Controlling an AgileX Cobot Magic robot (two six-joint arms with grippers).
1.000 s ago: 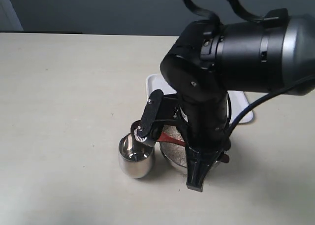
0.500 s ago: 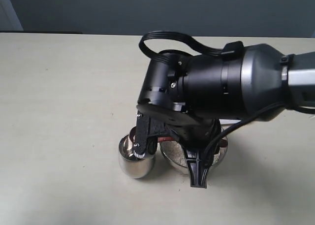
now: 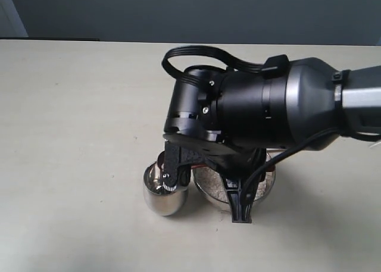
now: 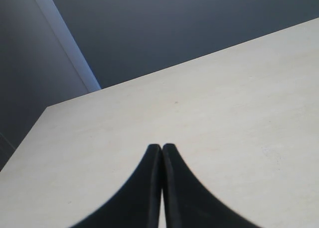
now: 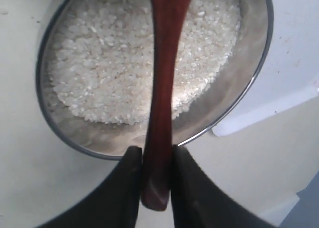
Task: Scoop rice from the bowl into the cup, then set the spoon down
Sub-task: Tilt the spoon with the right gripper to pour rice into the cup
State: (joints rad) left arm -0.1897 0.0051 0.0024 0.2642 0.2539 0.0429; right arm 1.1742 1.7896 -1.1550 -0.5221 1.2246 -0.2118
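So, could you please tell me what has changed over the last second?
The right arm mostly turned its wrist over the rice bowl, staying at about the same height, jaws still clamped on the reddish-brown wooden spoon. The cup and the wide steel bowl of white rice stayed put.

A pale beige table (image 4: 224, 98) spreads out ahead of the left jaws and ends at a dark grey wall (image 4: 174, 28) (a lighter strip (image 4: 65, 43) runs up it). Ahead of the right jaws, off to one side, a white tray (image 5: 294, 63) lies on the table.

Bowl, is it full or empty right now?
Partly full: rice covers the bowl's bottom, with bare steel wall showing around the grains.
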